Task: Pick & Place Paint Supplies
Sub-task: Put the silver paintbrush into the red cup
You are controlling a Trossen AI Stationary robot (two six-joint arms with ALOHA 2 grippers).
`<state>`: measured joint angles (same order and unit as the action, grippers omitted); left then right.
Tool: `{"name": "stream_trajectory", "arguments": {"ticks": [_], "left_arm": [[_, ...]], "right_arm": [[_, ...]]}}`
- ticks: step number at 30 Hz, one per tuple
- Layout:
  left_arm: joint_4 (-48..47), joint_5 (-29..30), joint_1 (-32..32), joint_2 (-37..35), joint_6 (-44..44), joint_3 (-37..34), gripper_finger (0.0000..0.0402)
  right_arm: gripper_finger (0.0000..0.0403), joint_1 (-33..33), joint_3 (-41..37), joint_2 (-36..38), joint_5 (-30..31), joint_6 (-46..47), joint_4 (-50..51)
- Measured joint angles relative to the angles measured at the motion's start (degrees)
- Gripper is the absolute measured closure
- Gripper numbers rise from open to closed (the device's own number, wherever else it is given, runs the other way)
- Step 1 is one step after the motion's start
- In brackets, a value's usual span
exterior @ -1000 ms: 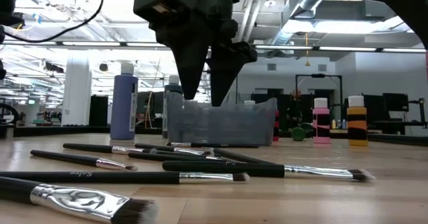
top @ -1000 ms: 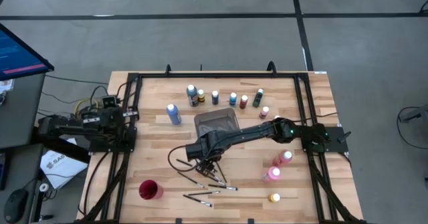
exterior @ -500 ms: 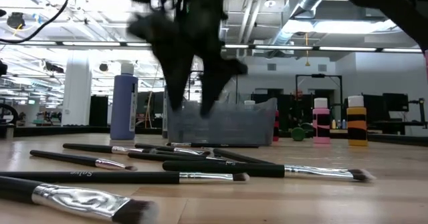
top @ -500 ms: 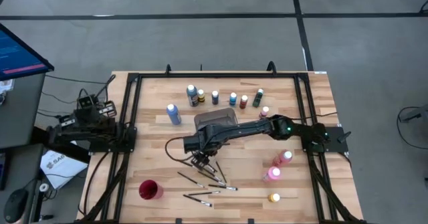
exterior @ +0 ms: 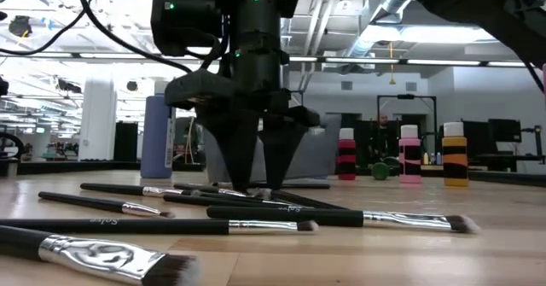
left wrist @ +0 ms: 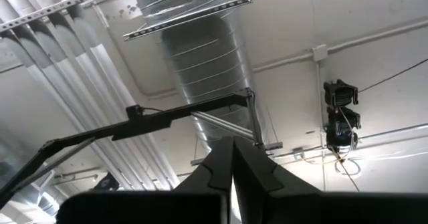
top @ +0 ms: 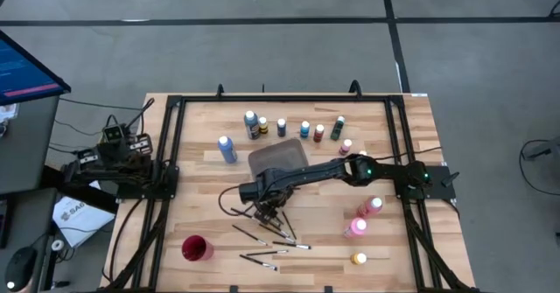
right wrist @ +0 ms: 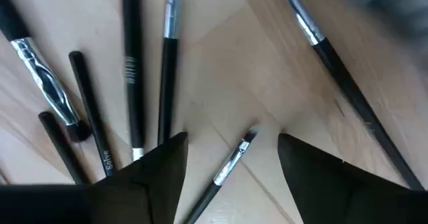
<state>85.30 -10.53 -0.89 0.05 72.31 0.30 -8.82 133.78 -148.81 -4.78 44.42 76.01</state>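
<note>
The right hand (exterior: 256,186), fingers spread, hangs directly over a thin paintbrush (right wrist: 231,164) whose long axis runs between the fingertips.

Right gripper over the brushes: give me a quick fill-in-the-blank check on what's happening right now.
1. The right gripper hangs low over the brushes with its fingers ____.
2. The left gripper is parked off the table's left edge, pointing up at the ____.
3. The red cup stands near the table's front-____ corner.
4. The brush between the right gripper's fingers lies on the ____.

Missing words: open; ceiling; left; table
</note>
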Motion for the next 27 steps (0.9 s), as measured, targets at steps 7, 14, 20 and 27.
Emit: {"name": "stream_trajectory", "arguments": {"ticks": [7,14,20,27], "left_arm": [[0.0,0.0,0.0,0.0,0.0,0.0,0.0399],[0.0,0.0,0.0,0.0,0.0,0.0,0.0399],[0.0,0.0,0.0,0.0,0.0,0.0,0.0399],[0.0,0.0,0.0,0.0,0.0,0.0,0.0399]], "right_arm": [[0.0254,0.0,-0.1,-0.1,0.3,1.3,0.1],[0.0337,0.0,-0.1,-0.2,0.0,2.1,0.2],[0.0393,0.0,0.6,-0.3,-0.3,2.2,0.9],[0.0401,-0.4,0.9,0.4,-1.4,2.6,3.6]]}}
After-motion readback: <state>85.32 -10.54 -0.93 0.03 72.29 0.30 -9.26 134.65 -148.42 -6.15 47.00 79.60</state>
